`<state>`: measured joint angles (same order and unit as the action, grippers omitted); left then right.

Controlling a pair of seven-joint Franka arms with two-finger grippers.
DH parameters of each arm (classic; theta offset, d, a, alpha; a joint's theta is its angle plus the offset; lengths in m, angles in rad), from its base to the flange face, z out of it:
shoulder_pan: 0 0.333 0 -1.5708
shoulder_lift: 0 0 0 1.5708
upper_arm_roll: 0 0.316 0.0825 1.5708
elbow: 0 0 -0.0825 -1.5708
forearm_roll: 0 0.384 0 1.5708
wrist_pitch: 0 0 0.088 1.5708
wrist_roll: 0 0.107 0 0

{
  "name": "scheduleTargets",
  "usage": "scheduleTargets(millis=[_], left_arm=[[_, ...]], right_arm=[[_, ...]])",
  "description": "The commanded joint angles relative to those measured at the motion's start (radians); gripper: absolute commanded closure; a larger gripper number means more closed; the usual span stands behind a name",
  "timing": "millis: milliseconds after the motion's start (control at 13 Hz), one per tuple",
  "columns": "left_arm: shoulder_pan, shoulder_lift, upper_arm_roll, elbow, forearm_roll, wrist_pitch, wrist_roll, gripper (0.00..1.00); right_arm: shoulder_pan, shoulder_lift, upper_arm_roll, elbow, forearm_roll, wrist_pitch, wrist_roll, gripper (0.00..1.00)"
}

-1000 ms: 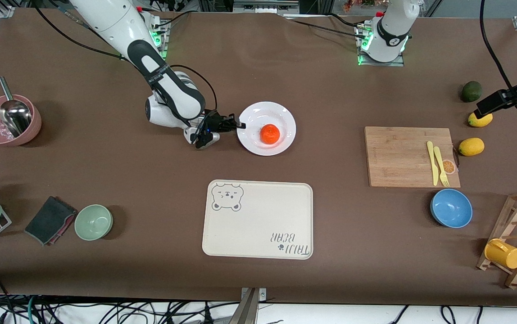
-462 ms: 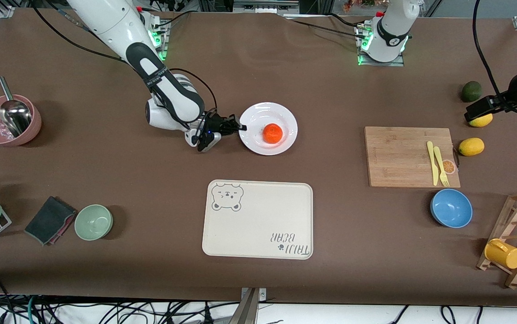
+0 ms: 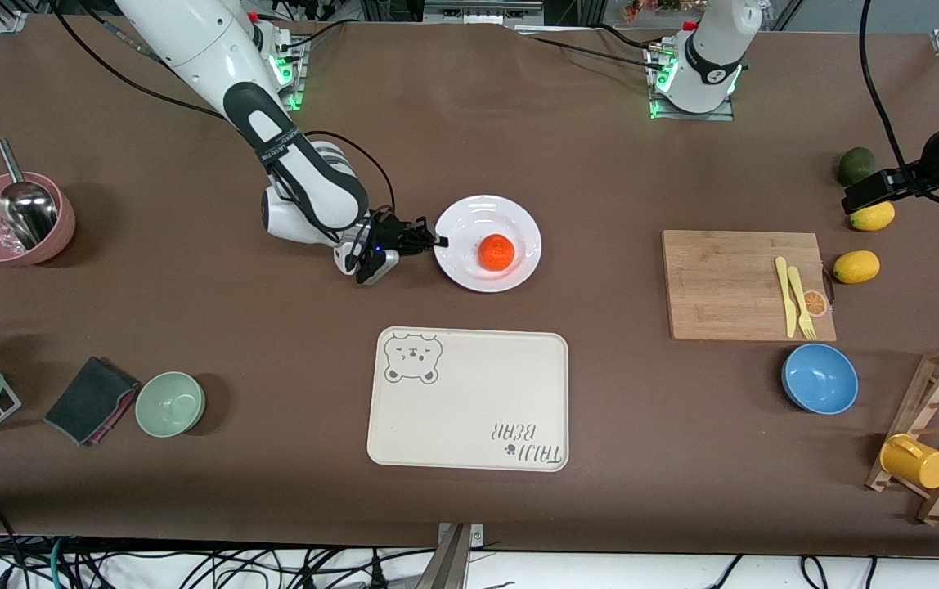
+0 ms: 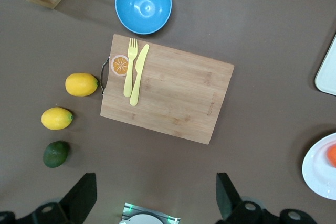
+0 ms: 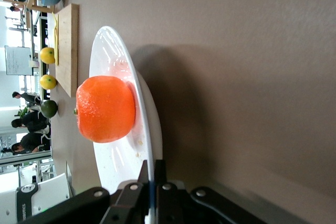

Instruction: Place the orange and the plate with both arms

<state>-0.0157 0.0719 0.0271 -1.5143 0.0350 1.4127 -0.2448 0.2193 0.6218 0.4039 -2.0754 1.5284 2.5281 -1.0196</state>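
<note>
The white plate (image 3: 510,222) is in the middle of the table with the orange (image 3: 496,251) on it. My right gripper (image 3: 437,241) is shut on the plate's rim at the side toward the right arm's end. In the right wrist view the rim (image 5: 152,145) runs between the closed fingers (image 5: 144,177) and the orange (image 5: 105,108) rests on the plate. My left gripper (image 3: 866,192) is open and empty, up over the lemons at the left arm's end; its fingers (image 4: 84,198) show wide apart.
The cream bear-print tray (image 3: 469,401) lies nearer the front camera than the plate. A cutting board (image 3: 743,282) with a yellow fork and knife, a blue bowl (image 3: 819,378), two lemons (image 3: 855,266), an avocado (image 3: 855,165), a green bowl (image 3: 170,402) and a pink bowl (image 3: 11,219) stand around.
The right gripper has carried the plate with the orange slightly toward the front camera. The left arm has shifted a little.
</note>
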Motion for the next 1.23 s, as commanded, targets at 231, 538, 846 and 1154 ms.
scheduleTargets(millis=[231, 538, 846, 1154], left_arm=[[-0.007, -0.009, 0.008, 0.005, -0.02, -0.021, 0.018, 0.0], [-0.004, -0.012, 0.008, 0.002, -0.073, -0.014, 0.007, 0.0], [-0.004, -0.011, 0.008, 0.002, -0.081, 0.002, 0.006, 0.0], [-0.004, -0.011, 0.008, 0.0, -0.081, 0.0, 0.004, 0.0]], right_arm=[[-0.055, 0.018, 0.006, 0.069, 0.018, -0.075, 0.062, 1.0], [-0.055, 0.016, 0.007, 0.132, 0.016, -0.08, 0.186, 1.0], [-0.057, 0.044, 0.006, 0.22, 0.007, -0.08, 0.245, 1.0], [-0.054, 0.128, -0.014, 0.384, -0.003, -0.06, 0.354, 1.0]])
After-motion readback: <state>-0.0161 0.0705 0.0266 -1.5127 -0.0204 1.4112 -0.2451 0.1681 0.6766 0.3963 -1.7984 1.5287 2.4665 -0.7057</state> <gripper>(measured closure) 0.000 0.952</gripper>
